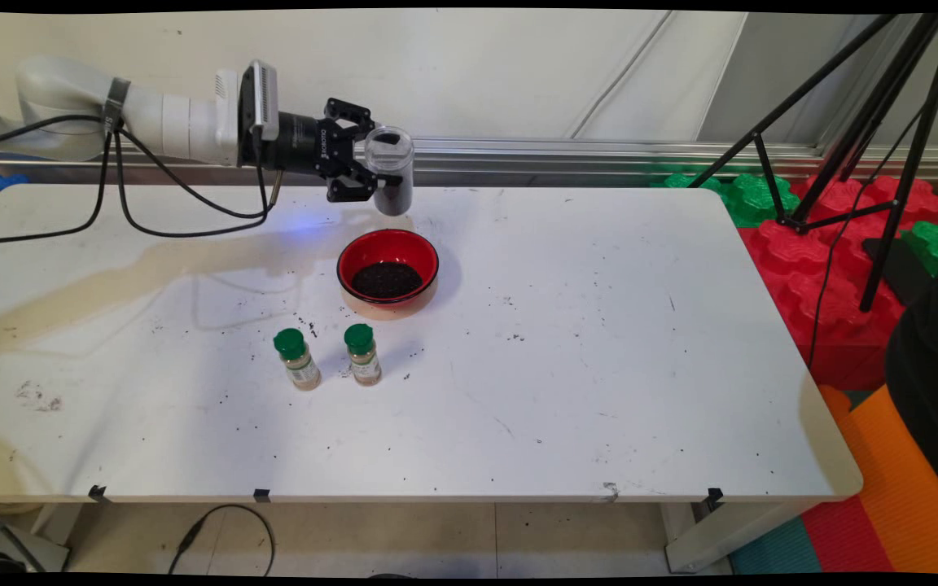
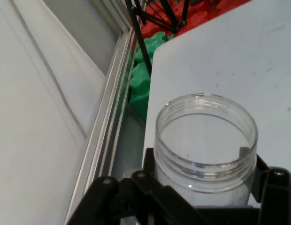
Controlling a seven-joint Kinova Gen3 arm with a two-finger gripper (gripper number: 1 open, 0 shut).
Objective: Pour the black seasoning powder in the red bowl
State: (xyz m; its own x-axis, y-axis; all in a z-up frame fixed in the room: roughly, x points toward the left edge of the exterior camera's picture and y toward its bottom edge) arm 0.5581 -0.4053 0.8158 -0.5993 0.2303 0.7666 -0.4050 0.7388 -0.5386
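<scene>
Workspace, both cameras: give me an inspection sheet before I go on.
Surface: white table, stained tan at left, with dark specks scattered over it.
Job's things: clear jar with dark grains at its bottom, held upright above the table; red bowl of dark grains below it.
Clutter: two green-capped spice bottles upright, side by side, nearer than the bowl.
Claw: shut on the jar's side; hand view shows the jar's open mouth.
Cables: black cables hang from the arm.
Surroundings: black tripod, red and green foam blocks at right.

the jar (image 2: 205,140) base is in plain view below the claw's fingers in the main view.
</scene>
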